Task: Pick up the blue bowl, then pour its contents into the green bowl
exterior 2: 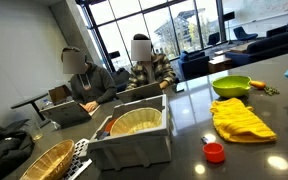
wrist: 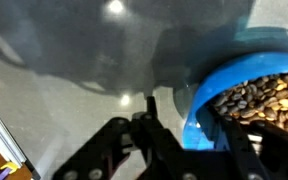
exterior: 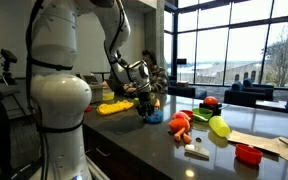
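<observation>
**Blue bowl** [wrist: 209, 85]: round, smooth, bright-blue plastic with a thick rounded rim. It is recorded at the right of the wrist view, on the surface [wrist: 74, 60], which is dark grey, polished and reflective. The bowl is filled with brown bean-like pieces [wrist: 259, 100], oval and slightly glossy.

**Gripper** [wrist: 184, 120]: black, hard-edged fingers are seen astride the bowl's near wall, one inside over the contents and one outside. A strip of surface is visible between the outer finger and the wall. The jaws are therefore recorded as parted and not clamped on the bowl.

In an exterior view the gripper [exterior: 144, 98] is seen low over the surface at the end of the glossy white, rounded arm [exterior: 59, 95]. The blue bowl is seen there beneath the gripper. A flat yellow item [exterior: 112, 107], a lime-yellow rounded object [exterior: 219, 127] and a small red bowl [exterior: 248, 153] are noted in this view.

**Green bowl** [exterior 2: 231, 86]: round, smooth, bright-green plastic, shown in an exterior view. It rests on the surface just beyond a yellow cloth [exterior 2: 242, 120] of knobbly weave. Nearer the camera are noted a grey moulded bin [exterior 2: 134, 148] holding a tan woven basket [exterior 2: 136, 122], and a small red cap [exterior 2: 214, 152].
</observation>
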`<action>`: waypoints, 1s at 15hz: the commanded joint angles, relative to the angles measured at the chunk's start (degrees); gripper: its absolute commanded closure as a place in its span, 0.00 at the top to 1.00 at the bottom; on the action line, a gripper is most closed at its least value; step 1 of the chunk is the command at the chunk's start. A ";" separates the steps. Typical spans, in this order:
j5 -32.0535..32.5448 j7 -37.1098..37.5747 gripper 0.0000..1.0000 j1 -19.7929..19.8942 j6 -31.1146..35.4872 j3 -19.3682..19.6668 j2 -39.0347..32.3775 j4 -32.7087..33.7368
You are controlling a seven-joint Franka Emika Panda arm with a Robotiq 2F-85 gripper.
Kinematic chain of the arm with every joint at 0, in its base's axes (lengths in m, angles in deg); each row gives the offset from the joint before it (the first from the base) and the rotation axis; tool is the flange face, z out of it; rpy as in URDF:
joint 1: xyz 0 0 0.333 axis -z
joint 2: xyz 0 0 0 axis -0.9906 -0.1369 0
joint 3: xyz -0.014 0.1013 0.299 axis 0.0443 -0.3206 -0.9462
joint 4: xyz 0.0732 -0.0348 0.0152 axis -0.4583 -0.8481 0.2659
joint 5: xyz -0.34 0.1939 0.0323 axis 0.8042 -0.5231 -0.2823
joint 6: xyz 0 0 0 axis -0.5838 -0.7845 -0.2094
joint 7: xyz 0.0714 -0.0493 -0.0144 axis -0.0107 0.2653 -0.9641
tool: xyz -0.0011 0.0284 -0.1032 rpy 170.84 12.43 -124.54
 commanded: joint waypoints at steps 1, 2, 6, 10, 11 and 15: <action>0.92 1.19 0.16 -1.17 0.42 0.93 0.17 -0.17; 0.89 1.20 0.07 -1.20 0.37 0.91 0.17 -0.12; 0.55 1.07 0.04 -1.31 0.32 0.83 1.14 0.03; 0.61 1.37 0.00 -1.47 0.25 0.47 3.42 0.45; 0.60 1.42 0.00 -1.51 0.28 0.31 4.08 0.55; 0.73 2.30 0.01 -2.06 0.22 -0.45 5.27 0.89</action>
